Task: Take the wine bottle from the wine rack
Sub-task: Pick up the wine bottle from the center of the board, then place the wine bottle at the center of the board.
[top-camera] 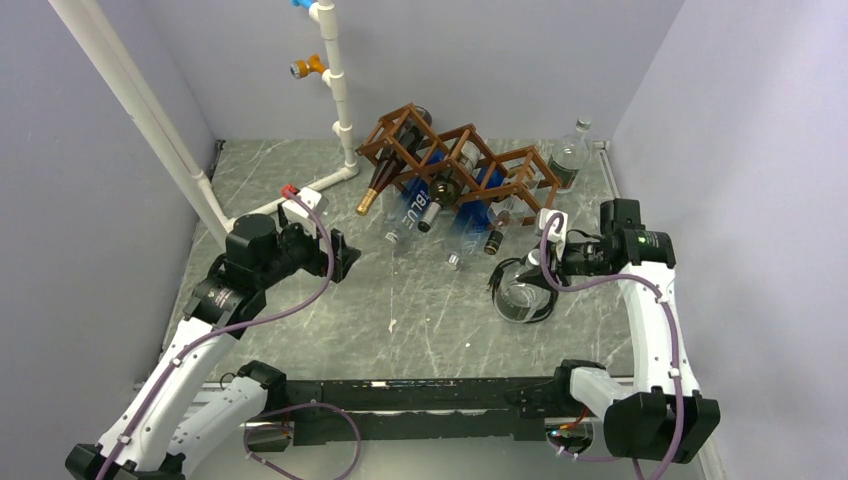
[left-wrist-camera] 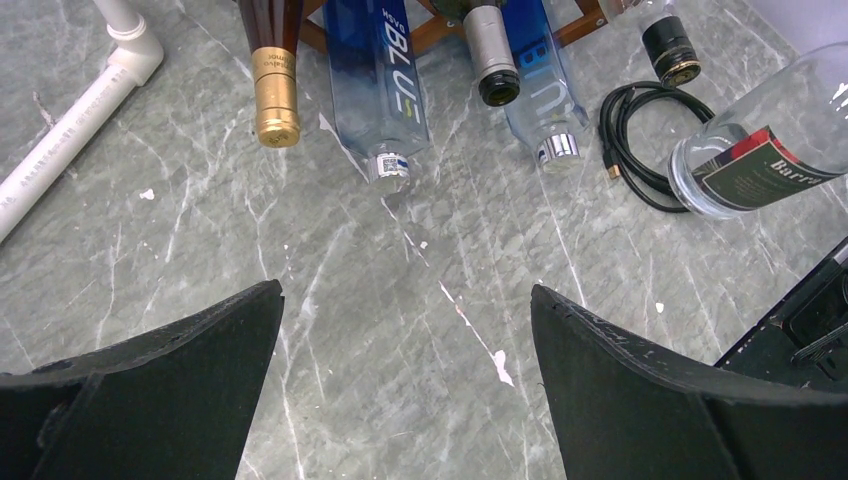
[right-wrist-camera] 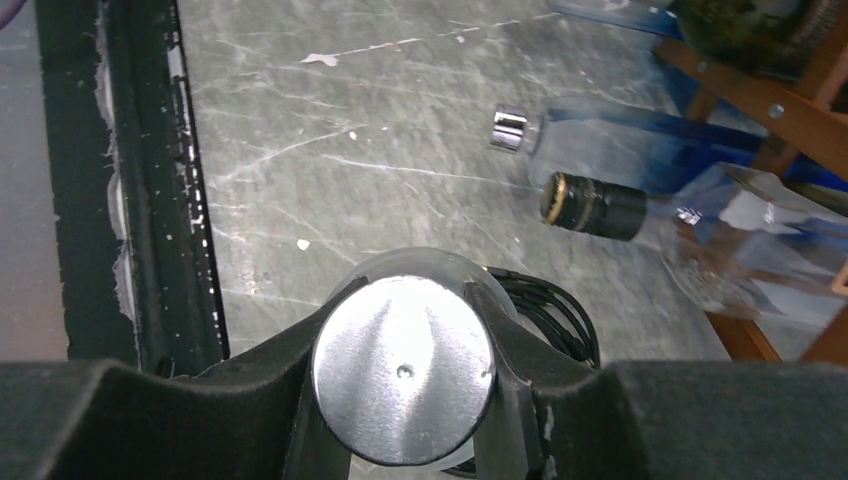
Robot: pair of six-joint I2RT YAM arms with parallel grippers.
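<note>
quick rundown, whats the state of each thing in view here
wine rack: standing, bottles in its cells
clear bottle: out of the rack, clamped at its cap
right gripper: shut on the clear bottle's cap
left gripper: open, empty, over the table
gold-foil bottle: in the rack, neck sticking out
blue bottles: in the rack, capped
black cable: coiled on the table
back bottle: upright beside the rack

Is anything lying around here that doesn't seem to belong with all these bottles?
Yes: a coiled black cable lies on the table in front of the wine rack's right end, right beside the clear bottle that the right gripper holds by its silver cap. It looks stray among the bottles and might snag.
</note>
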